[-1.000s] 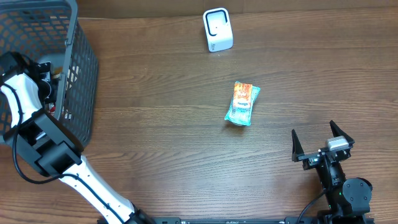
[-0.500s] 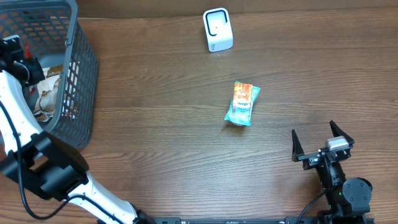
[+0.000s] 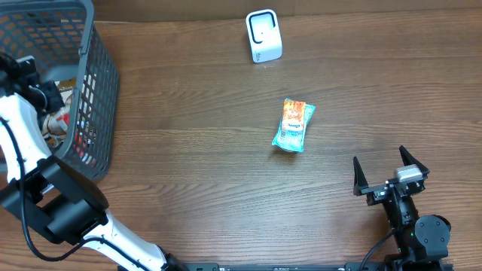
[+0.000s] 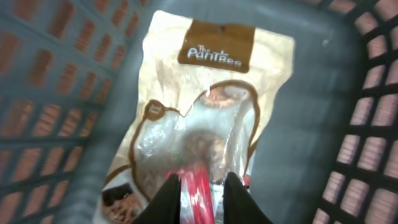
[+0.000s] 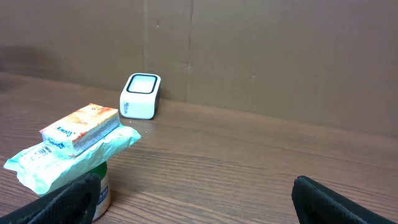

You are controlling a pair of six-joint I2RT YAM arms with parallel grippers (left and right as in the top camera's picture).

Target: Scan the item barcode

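Note:
My left gripper [image 3: 47, 96] is down inside the grey basket [image 3: 102, 71]. In the left wrist view its two black fingers [image 4: 168, 202] stand close together with a shiny red packet [image 4: 198, 193] pinched between them. Under it lies a beige pouch [image 4: 205, 106] with a brown label and a clear window. The white scanner [image 3: 263, 35] stands at the back of the table, also seen as the scanner [image 5: 140, 95]. My right gripper [image 3: 390, 175] rests wide open near the front right edge, holding nothing.
An orange box on a teal packet [image 3: 293, 125] lies mid-table, left of the right gripper [image 5: 205, 208]; in the right wrist view the teal packet [image 5: 68, 152] sits over a small green-topped tin [image 5: 102, 186]. The basket's mesh walls [image 4: 373, 124] close in around the left gripper.
The left arm swung toward the basket's back left, then came partway back. Its jaws are now around the red packet. The right arm has not moved.

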